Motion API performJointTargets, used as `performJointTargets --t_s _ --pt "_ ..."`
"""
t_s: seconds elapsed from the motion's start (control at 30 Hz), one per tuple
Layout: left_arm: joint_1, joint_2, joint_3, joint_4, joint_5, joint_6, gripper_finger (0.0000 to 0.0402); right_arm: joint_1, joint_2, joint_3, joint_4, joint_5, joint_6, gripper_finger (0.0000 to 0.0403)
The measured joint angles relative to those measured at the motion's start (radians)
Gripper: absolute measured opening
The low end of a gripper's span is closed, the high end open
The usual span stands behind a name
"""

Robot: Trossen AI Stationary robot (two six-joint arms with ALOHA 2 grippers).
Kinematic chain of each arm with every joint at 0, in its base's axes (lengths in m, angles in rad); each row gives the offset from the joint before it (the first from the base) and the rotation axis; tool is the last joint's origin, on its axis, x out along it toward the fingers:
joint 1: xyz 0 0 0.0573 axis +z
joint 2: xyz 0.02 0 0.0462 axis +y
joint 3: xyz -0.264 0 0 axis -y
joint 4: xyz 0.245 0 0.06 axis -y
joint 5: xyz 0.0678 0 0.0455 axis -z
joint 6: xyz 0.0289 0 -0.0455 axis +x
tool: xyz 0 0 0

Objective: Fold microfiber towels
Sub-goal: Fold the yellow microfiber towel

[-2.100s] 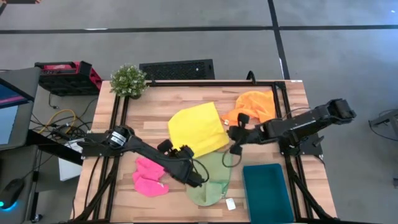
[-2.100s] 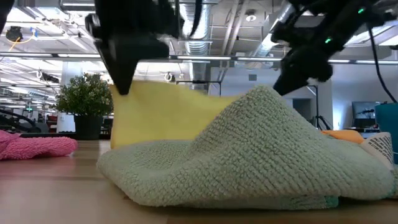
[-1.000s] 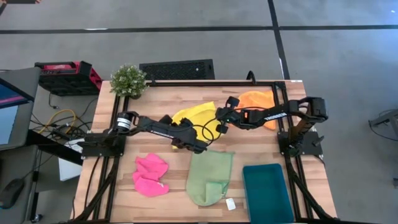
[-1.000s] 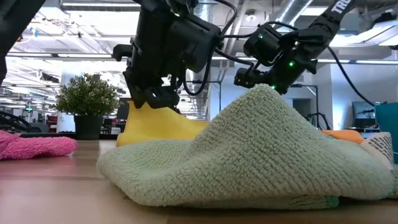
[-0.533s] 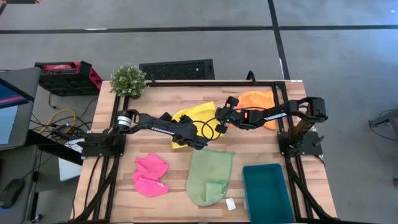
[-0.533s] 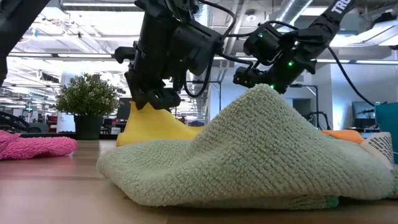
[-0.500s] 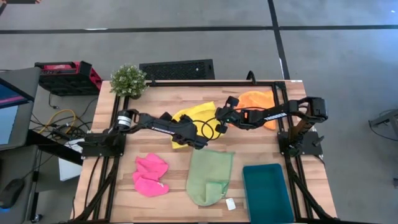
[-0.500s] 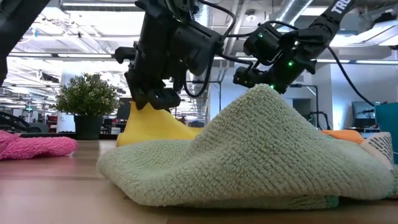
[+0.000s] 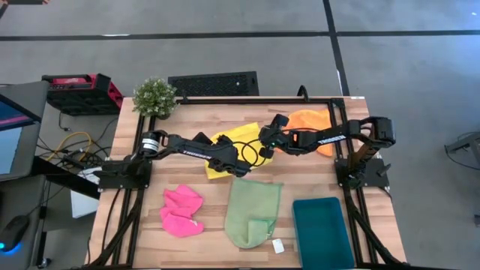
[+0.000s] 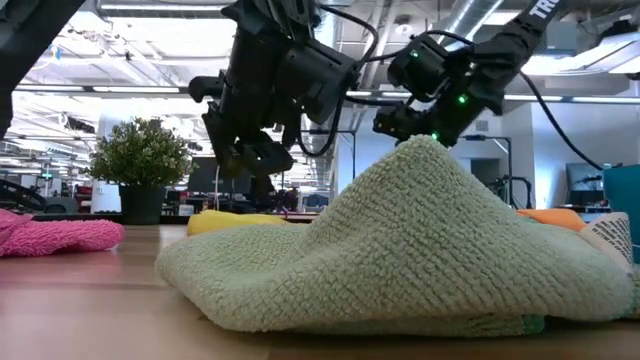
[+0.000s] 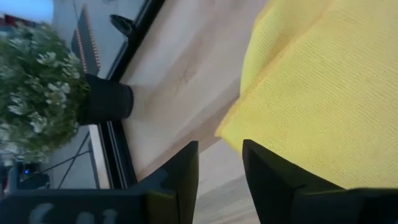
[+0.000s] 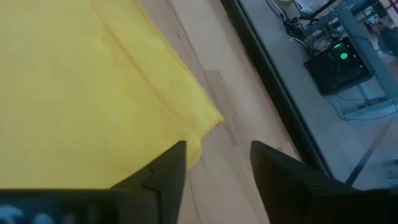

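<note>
Yellow cloth (image 9: 238,144) lies on the worktop (image 9: 187,120) toward the far side, near the middle, with one layer folded over another, as both wrist views show. The step in hand seems to be the release after a fold of this towel.

Going from left to right: the pink towel (image 9: 182,211) is bunched near the front left and not folded. The left pincer (image 9: 225,159) hangs over the far left corner of the yellow towel, its fingers (image 11: 180,171) apart with only a corner of cloth and bare wood between them, so it holds nothing. The green towel (image 9: 253,212) lies at the front centre, partly folded. The right pincer (image 9: 268,139) hangs over the right edge of the yellow towel, its fingers (image 12: 163,168) also apart and empty. The orange towel (image 9: 313,124) lies crumpled at the far right, partly under the right arm.

The next move probably calls for both arms to lift clear. Then they can either take the towel's short edges for one more fold, or go to a towel not yet folded.

One second earlier both pincers were shut on the yellow towel and held it raised like a tent in the low view. Now it has dropped flat (image 10: 245,221) and both pincers have opened.
</note>
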Motion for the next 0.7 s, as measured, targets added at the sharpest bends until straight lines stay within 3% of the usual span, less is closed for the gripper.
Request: performJointTargets --t_s 0.1,0.37,0.7 --pt "-0.022 -0.012 0.013 0.004 0.032 0.046 0.0117 -0.003 -0.03 0.057 -0.139 -0.068 0.059 0.0224" --pt "-0.095 -0.057 0.018 0.037 0.274 0.161 0.0116 0.016 -0.18 0.111 -0.405 -0.461 0.128 0.0224" --pt "-0.182 -0.059 -0.028 0.223 0.333 0.261 0.0116 0.176 -0.355 0.111 -0.517 -0.489 0.184 0.0221"
